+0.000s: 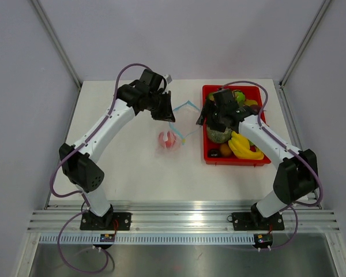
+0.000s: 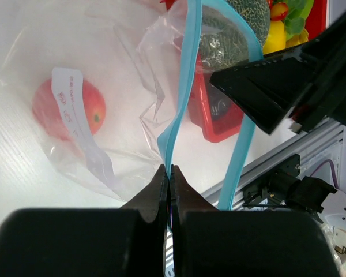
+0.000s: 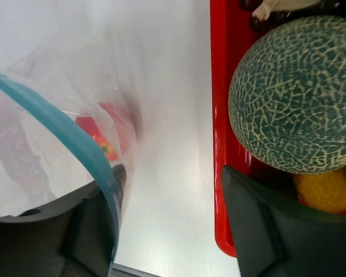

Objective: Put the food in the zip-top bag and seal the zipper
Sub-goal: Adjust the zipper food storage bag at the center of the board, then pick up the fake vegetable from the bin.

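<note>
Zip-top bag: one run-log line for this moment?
left gripper: shut on teal zipper strip of clear plastic bag | in bag: red round fruit | right gripper: open, beside netted green melon in red rectangular tray

The top view looks steeply down from above and behind the arm bases, taking in the whole worktop (image 1: 121, 167). Each wrist view sits close behind its own tool, the left tool (image 2: 170, 168) and the right tool (image 3: 172, 173), looking out past it. Both share the zipper (image 2: 181, 86), the bag (image 2: 121, 75) and the melon (image 3: 297, 95) just ahead.
</note>
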